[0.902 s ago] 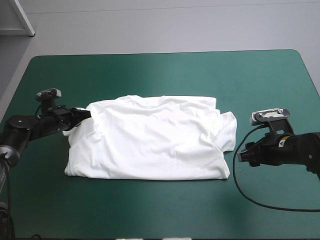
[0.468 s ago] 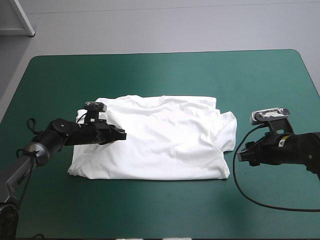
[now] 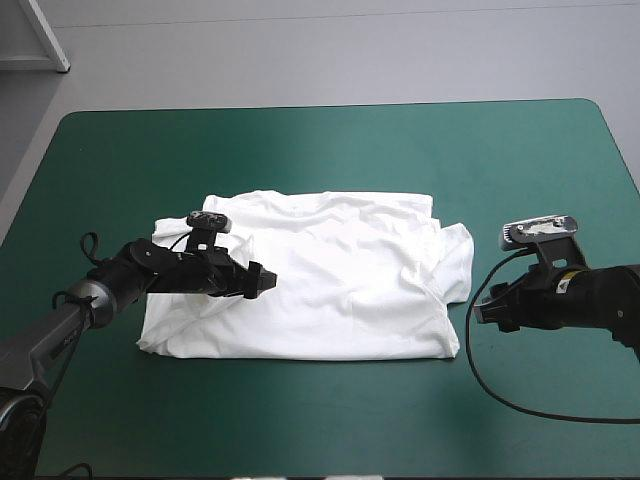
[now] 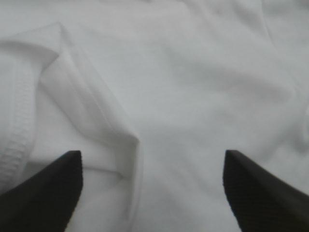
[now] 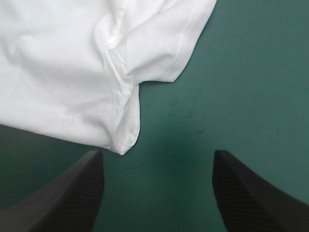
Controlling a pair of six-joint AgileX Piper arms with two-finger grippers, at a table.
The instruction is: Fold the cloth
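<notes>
The white T-shirt (image 3: 330,275) lay folded into a broad, lightly wrinkled rectangle at the middle of the teal-green table (image 3: 330,150).

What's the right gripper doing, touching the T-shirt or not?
Apart. Right wrist view: teal-green cover shows between the open right gripper and the T-shirt corner.

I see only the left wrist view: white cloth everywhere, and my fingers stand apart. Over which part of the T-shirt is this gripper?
Observer: The left gripper is over the left part of the T-shirt, inside its edge.
Operator: And the right gripper, is it on the cloth too?
Observer: No. The right gripper is open over bare table, beside the T-shirt's right edge, with a cloth corner just ahead of it.
</notes>
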